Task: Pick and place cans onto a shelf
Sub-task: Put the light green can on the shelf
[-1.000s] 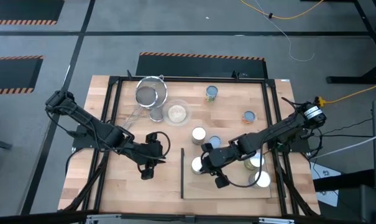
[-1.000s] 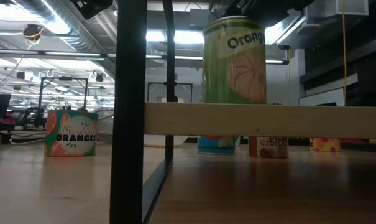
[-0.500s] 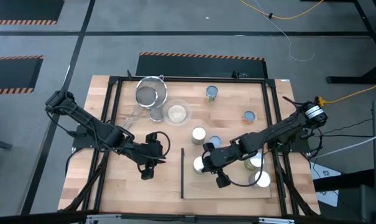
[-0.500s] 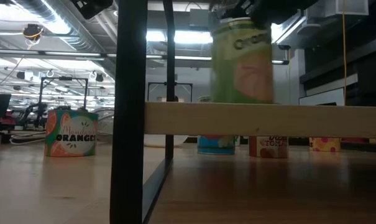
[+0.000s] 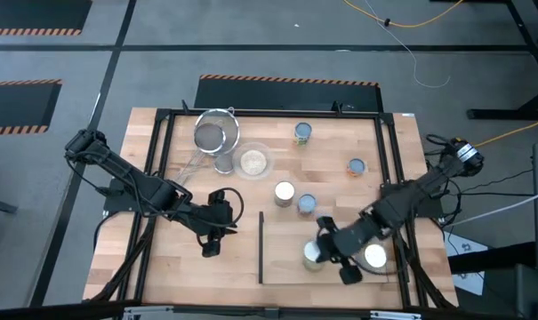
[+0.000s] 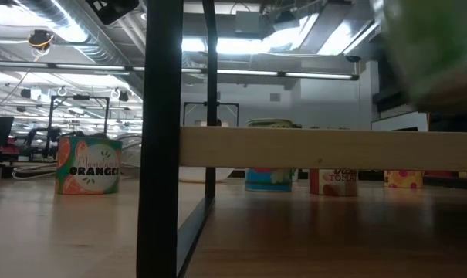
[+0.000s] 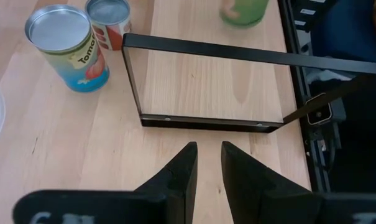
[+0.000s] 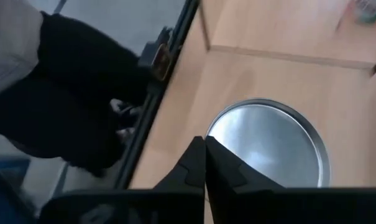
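Right fingers: I see the right gripper (image 5: 323, 243) over the shelf's near half. In its wrist view the two dark fingers (image 8: 200, 163) are pinched shut on the rim of a tin.
Can under the right gripper: a small round tin with a shiny silver top (image 5: 313, 255) hangs from the fingertips, lifted above the shelf. From the wrist camera its lid (image 8: 265, 142) lies just past the closed tips.
Shelf: the flat light-wood panel (image 5: 282, 260) stands raised above the wooden counter (image 5: 175, 267) on a dark frame, with its thin dark upright edge (image 5: 260, 247) on the side facing the left arm.
Can on the shelf: a white-topped tin (image 5: 373, 256) sits near the shelf's right end, apart from the silver-topped one.
Cans on the counter: a white-topped tin (image 5: 285, 192) and a pale-blue-topped tin (image 5: 307, 204) stand close together just behind the shelf. A green-labelled tin (image 5: 302, 132) and a blue-topped tin with an orange side (image 5: 357, 166) are farther back.
Low view: a blurred green shape (image 6: 434, 46) fills the upper right above the shelf board.
Left fingers: the left gripper (image 5: 210, 238) stays still well above the counter beside the dark edge, its fingers (image 7: 181, 171) slightly apart and holding nothing.
Other items: a round metal mesh strainer (image 5: 217, 133) and a clear glass bowl of grains (image 5: 252, 160) are at the back left.
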Tool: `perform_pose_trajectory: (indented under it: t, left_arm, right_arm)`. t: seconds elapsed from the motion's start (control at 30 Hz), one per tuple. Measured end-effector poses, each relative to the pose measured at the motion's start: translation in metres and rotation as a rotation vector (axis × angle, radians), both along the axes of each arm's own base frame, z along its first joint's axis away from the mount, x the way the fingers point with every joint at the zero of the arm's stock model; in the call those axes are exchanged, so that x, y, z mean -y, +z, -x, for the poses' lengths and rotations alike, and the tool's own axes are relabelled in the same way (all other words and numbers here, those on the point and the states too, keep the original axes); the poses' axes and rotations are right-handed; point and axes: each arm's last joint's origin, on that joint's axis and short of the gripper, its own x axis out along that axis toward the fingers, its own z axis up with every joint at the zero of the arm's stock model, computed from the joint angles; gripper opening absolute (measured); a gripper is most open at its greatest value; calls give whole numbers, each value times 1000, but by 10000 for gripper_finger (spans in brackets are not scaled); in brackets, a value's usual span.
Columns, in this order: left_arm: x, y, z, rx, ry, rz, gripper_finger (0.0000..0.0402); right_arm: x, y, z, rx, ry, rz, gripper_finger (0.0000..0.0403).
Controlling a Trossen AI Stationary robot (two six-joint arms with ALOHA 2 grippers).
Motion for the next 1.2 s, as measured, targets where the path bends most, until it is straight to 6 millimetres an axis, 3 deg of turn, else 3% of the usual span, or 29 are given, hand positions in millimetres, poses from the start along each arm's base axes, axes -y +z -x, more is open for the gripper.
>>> perform_pose_trajectory:
  t: [0.27, 0.6, 1.2]
  left_arm:
    - [0, 0, 0, 5, 1, 3, 66]
    - [1, 2, -2, 29, 9, 8, 66]
    - [1, 3, -3, 41, 9, 14, 66]
  right_arm:
    - [-34, -5, 40, -54, -87, 63, 0]
    - [-49, -10, 70, -73, -155, 132, 0]
    - [-50, -13, 77, -102, -146, 169, 14]
